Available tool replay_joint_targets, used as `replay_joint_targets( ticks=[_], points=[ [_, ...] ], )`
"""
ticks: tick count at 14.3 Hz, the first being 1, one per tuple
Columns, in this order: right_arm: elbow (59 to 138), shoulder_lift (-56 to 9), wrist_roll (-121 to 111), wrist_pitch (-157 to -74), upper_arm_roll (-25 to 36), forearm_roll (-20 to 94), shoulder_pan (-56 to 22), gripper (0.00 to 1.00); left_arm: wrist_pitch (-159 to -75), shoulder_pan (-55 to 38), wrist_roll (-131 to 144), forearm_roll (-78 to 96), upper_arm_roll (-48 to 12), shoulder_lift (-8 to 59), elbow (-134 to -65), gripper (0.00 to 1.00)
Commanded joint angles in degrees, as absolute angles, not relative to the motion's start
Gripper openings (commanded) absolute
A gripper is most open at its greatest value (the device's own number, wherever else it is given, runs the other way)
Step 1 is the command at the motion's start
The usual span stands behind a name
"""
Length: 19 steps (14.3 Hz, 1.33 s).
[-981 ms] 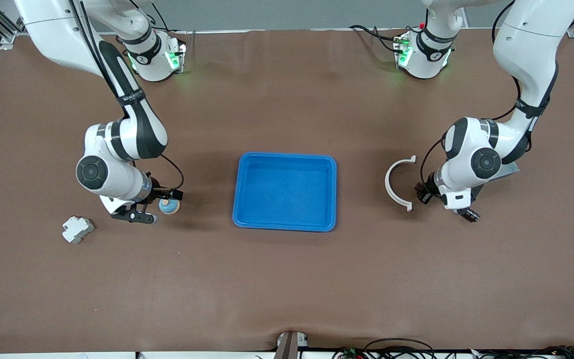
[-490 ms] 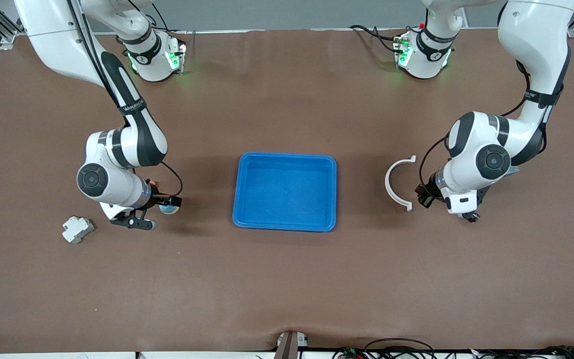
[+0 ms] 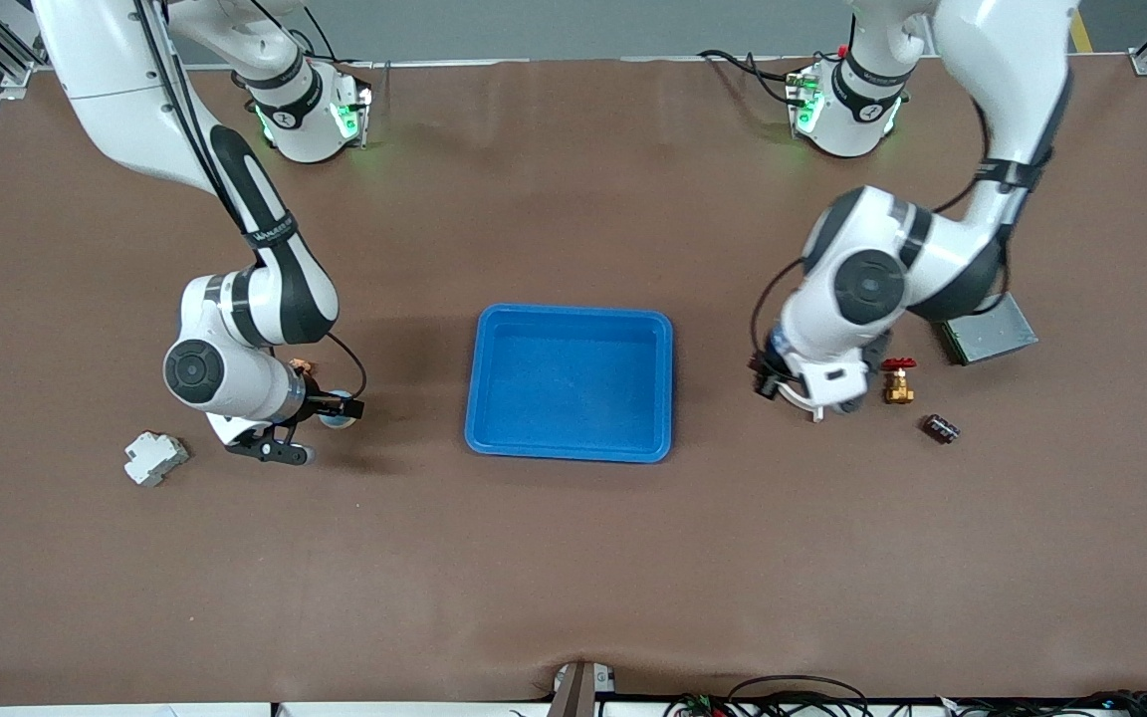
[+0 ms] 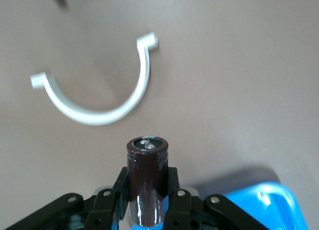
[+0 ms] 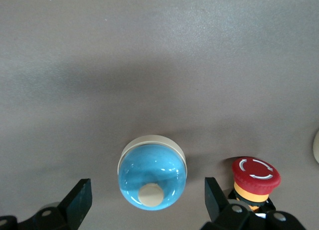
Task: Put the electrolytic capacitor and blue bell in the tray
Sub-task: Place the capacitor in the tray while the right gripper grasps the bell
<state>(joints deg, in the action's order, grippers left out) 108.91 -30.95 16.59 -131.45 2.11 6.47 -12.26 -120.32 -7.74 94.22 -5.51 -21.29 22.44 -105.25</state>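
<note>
left gripper (image 4: 145,210): clamped on the capacitor (image 4: 147,177), which stands upright between the pads; carried over the table and the white clip (image 4: 97,93), with the tray (image 3: 571,382) corner just coming under.
right gripper (image 5: 147,200): fingers wide apart, straddling the bell (image 5: 152,171), not yet touching it; low over the table at the right arm's end.
step, left: carry on until well over the tray floor, lower, then release so the cylinder doesn't roll out.
step, right: centre on the dome, drop until the pads reach below its widest part, then close; a high pinch on the curve would likely slip.
watch: red button (image 5: 255,179) sits just beside one finger; keep clear.
bell look: glossy pale-blue dome, cream base ring, cream knob on top.
capacitor look: dark brown can, silver terminals on the end.
tray: shallow, bright blue, nothing in it.
</note>
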Motion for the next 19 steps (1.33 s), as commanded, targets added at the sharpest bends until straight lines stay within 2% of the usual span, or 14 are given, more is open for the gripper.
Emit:
replay_joint_targets(
  ticks=[1, 8, 15, 18, 19],
  points=[
    [107.8, -32.6, 16.3, -131.3, 1.6, 6.1, -11.4, 1.00, -119.0, -12.9, 103.8, -6.2, -21.0, 26.5, -100.3, 0.00],
    [107.7, -34.3, 16.3, -133.6, 1.6, 6.1, -11.5, 1.00, -119.9, -23.7, 120.7, -6.9, -20.5, 37.9, -91.6, 0.00],
    [107.8, -34.9, 16.3, -134.1, 1.6, 6.1, -11.6, 1.00, -121.3, -24.6, 124.3, -6.9, -20.2, 41.2, -91.7, 0.00],
    [107.8, -34.9, 16.3, -134.1, 1.6, 6.1, -11.8, 0.70, -122.4, -24.8, 124.2, -7.0, -19.9, 42.5, -91.7, 0.00],
    [107.8, -34.8, 16.3, -134.1, 1.6, 6.1, -11.8, 0.55, -122.4, -24.5, 123.7, -7.1, -19.7, 42.4, -91.7, 0.09]
  ],
)
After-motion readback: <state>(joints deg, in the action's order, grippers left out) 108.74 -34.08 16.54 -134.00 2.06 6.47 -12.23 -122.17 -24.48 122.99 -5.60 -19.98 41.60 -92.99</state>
